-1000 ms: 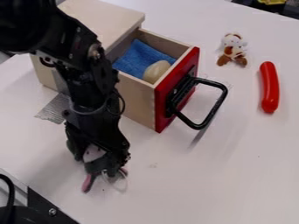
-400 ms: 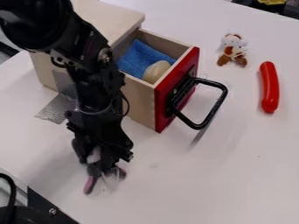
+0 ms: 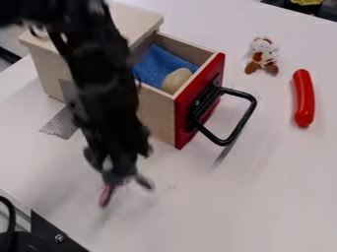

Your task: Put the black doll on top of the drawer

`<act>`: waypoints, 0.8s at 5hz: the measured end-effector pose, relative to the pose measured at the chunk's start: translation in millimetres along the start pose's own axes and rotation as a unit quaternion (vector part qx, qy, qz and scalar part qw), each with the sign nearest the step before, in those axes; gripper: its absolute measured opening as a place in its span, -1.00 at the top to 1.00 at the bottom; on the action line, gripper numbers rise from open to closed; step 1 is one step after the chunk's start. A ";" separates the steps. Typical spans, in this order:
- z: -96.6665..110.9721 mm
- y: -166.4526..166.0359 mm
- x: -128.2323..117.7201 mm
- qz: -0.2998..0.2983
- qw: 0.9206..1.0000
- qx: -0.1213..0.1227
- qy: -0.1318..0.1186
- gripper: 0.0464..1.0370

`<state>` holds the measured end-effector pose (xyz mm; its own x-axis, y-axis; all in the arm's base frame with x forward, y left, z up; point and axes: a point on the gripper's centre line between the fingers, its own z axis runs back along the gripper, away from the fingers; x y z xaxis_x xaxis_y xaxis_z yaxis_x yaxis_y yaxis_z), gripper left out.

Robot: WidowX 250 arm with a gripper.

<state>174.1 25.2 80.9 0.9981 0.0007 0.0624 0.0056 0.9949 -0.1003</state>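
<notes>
Listing from the claw outward, we enter first the black robot arm (image 3: 109, 74), coming in at the upper left and hanging down in front of the wooden drawer unit.

Item: one claw (image 3: 116, 160), black, blurred, pointing down over the part of the worktop (image 3: 217, 206) towards its near left edge; we record it as closed around the doll.

Item: one black doll (image 3: 117, 176), with pink on a foot, held in the claw, its feet hanging lowest; we find it on the near side of the drawer unit, apart from it. Whether it touches the worktop, we cannot tell.

Item: one drawer unit (image 3: 135, 18), pale wood, towards the worktop's far left corner, its drawer (image 3: 156, 110) pulled out. We note a red front (image 3: 191, 113) and a black loop handle (image 3: 247, 115) standing out from it.

Contents of the drawer: one blue cloth (image 3: 158, 64); beside it, near the red front, one pale rounded object (image 3: 176, 80).

Item: one strip of silver tape (image 3: 60, 124), running from the unit's side onto the worktop.

Item: one brown and white plush toy (image 3: 263, 56), right of the drawer, towards the far edge.

Item: one red toy sausage (image 3: 304, 98), lying nearer the right edge, apart from the plush.
</notes>
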 end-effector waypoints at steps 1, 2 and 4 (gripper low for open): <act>35.9 11.0 13.4 0.009 1.000 -0.010 -0.027 0.58; 61.3 26.2 36.0 0.013 0.998 -0.027 -0.058 0.60; 94.0 50.1 96.6 -0.010 0.995 0.002 -0.098 0.60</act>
<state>265.0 84.6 175.2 0.9663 -0.0008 0.2576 0.0256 0.9954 -0.0927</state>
